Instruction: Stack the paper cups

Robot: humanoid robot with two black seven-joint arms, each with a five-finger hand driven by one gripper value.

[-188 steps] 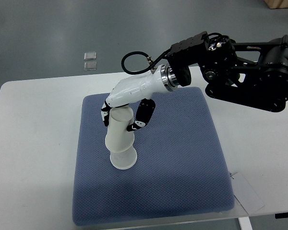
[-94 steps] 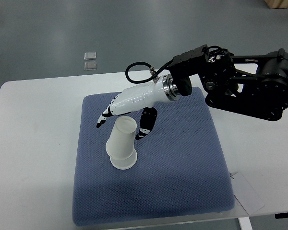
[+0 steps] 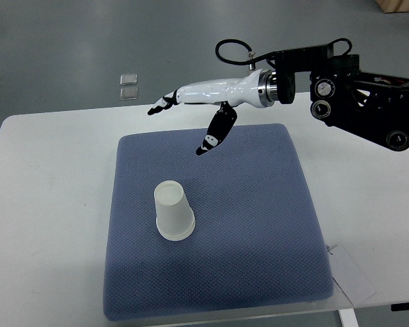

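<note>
A stack of white paper cups [image 3: 172,211] stands upside down on the blue mat [image 3: 259,218], left of the mat's middle. My right hand [image 3: 184,122] is white with black fingertips. It hovers above the mat's far edge, well away from the cups, with its fingers spread and holding nothing. Its arm [image 3: 354,95] comes in from the right. The left arm is out of view.
The mat lies on a white table [image 3: 48,204]. Two small clear squares [image 3: 128,85] lie on the floor beyond the table. A white paper sheet [image 3: 351,272] sits at the mat's near right corner.
My right hand let go of the upper cup, which settled onto the lower one. The hand then opened and rose back toward the far right.
</note>
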